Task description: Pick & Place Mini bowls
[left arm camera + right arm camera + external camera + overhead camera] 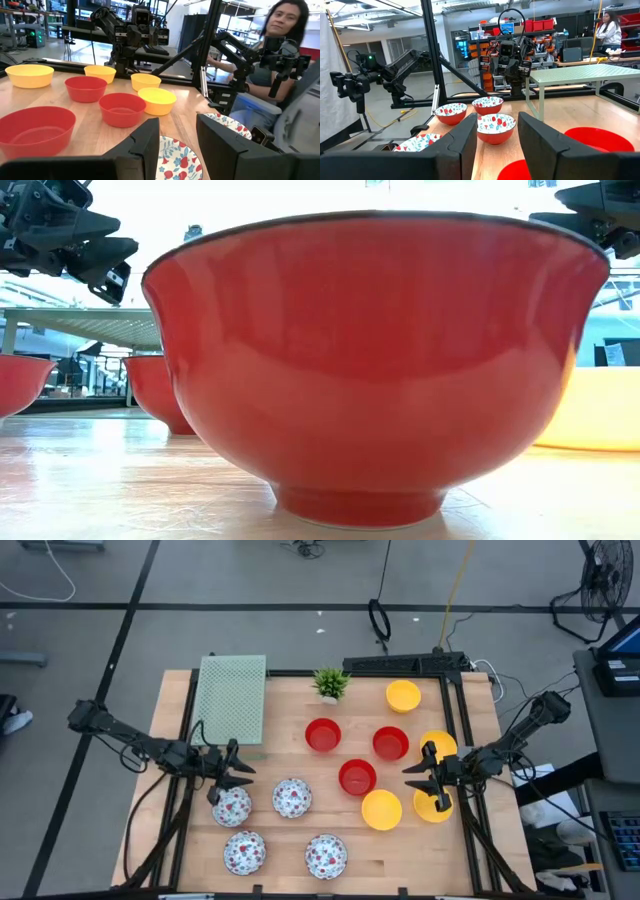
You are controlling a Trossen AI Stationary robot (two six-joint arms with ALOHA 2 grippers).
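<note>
- Across the middle of the table (280,845), your mini bowls sit sorted by colour: three red bowls (357,777) centre, yellow bowls (381,810) to the right, four floral bowls (292,798) front-left.
- Above the nearest floral bowl (231,806), your left gripper (228,780) hovers with its fingers parted and nothing between them, held level, not lined up for a grasp.
- Over the right-edge yellow bowl (434,804), your right gripper (429,781) hangs likewise, part-open and empty.
- Behind them stand a green mesh rack (232,696) and a small potted plant (330,683); steer clear of both.
</note>
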